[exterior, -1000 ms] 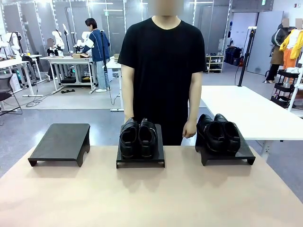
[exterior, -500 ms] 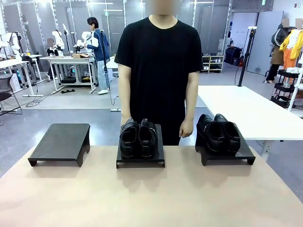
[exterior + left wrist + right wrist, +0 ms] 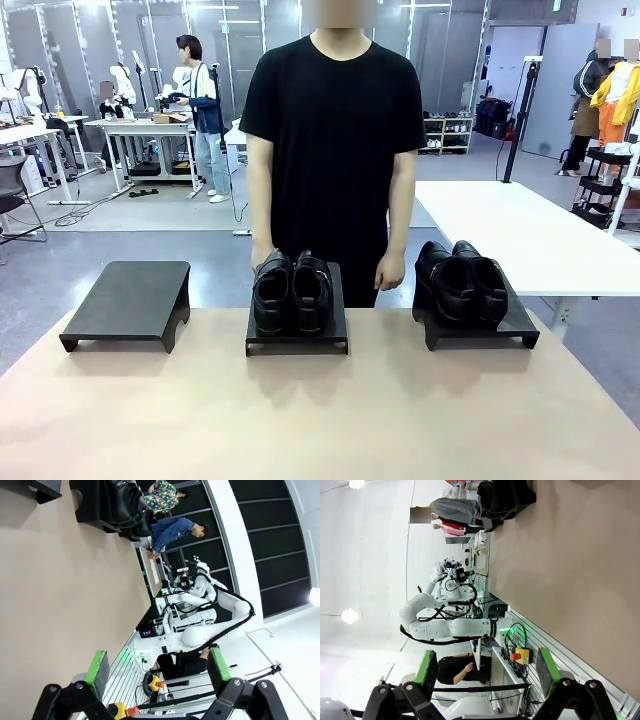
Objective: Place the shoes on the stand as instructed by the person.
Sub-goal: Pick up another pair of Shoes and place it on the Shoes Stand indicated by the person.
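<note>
Two pairs of glossy black shoes sit on low black stands near the table's far edge: one pair [image 3: 291, 292] on the middle stand [image 3: 297, 338], the other [image 3: 462, 283] on the right stand [image 3: 480, 331]. The left stand [image 3: 128, 300] is bare. The person [image 3: 335, 150] stands behind the middle stand, both hands hanging by the table's far edge. My left gripper [image 3: 157, 667] is open over the table with nothing between its green pads. My right gripper [image 3: 487, 667] is also open and holds nothing. Each wrist view shows a stand with shoes [image 3: 125, 502] [image 3: 502, 495] far off at the top.
The tan tabletop [image 3: 320, 410] in front of the stands is bare. A white table [image 3: 520, 235] stands behind on the right. In the background are other workbenches and another person [image 3: 200, 110].
The person has shifted slightly to the picture's left with both hands still hanging low. The shoes and stands have not moved.
</note>
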Tool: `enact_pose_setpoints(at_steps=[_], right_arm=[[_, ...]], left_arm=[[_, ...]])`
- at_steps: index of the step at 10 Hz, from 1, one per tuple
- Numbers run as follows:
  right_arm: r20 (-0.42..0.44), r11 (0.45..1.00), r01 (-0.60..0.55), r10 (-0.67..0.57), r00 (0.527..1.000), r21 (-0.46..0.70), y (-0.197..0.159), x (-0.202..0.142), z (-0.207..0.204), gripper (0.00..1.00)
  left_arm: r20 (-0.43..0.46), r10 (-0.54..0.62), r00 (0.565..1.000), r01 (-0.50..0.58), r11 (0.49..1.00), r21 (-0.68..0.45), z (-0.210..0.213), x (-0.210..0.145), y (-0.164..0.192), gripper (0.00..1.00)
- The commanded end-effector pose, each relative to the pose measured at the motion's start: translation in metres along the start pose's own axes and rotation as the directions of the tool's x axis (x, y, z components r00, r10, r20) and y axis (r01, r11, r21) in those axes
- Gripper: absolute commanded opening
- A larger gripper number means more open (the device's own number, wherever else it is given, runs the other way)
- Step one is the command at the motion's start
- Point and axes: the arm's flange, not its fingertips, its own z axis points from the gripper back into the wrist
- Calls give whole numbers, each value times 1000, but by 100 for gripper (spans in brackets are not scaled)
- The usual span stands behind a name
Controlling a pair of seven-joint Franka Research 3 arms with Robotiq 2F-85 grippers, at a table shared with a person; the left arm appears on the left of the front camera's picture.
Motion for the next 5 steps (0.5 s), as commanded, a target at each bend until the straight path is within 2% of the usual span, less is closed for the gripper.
enact_pose_setpoints(at_steps=[1, 5], right_arm=[[-2, 1000, -5, 5, 1000, -14, 1, -3, 0, 100], [-2, 1000, -5, 5, 1000, -14, 1, -3, 0, 100]], left_arm=[[-12, 6, 1000, -6, 1000, 10, 2, 0, -5, 100], [-12, 6, 1000, -6, 1000, 10, 2, 0, -5, 100]])
